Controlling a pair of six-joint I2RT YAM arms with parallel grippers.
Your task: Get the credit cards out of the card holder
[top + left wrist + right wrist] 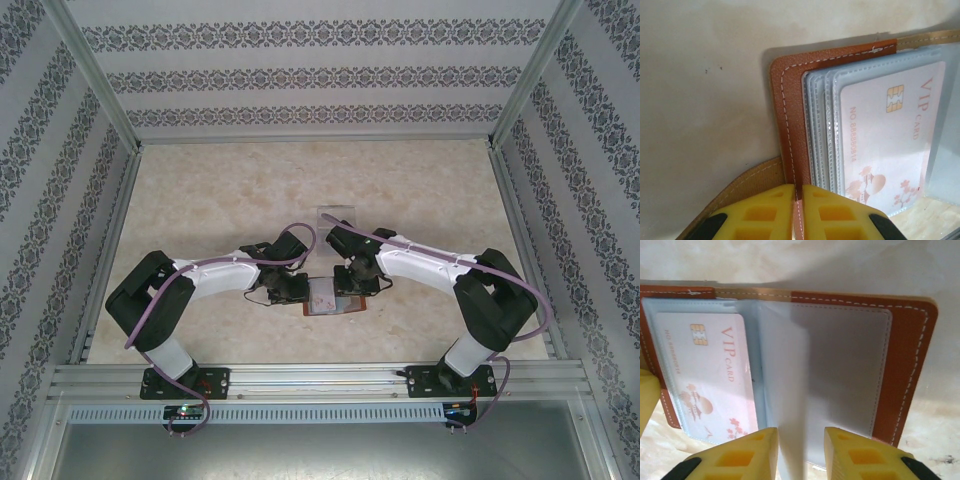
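The reddish-brown leather card holder (336,300) lies open on the table between both arms. My left gripper (798,200) is shut on the stitched edge of its left cover (790,105), low over the table (298,292). A pale pink VIP credit card (890,135) sits inside a clear sleeve on the left half (705,365). My right gripper (801,450) is over the holder's right half. Its jaws stand apart on either side of an upright grey-blue sleeve leaf (790,390), which leans against the left finger. The right-hand sleeve (850,375) looks blank.
A clear acrylic stand (336,214) sits just behind the grippers. Patterned walls and metal frame rails (300,375) enclose the marble-look table (200,200). A yellow finger of the left gripper (647,397) shows at the left edge of the right wrist view.
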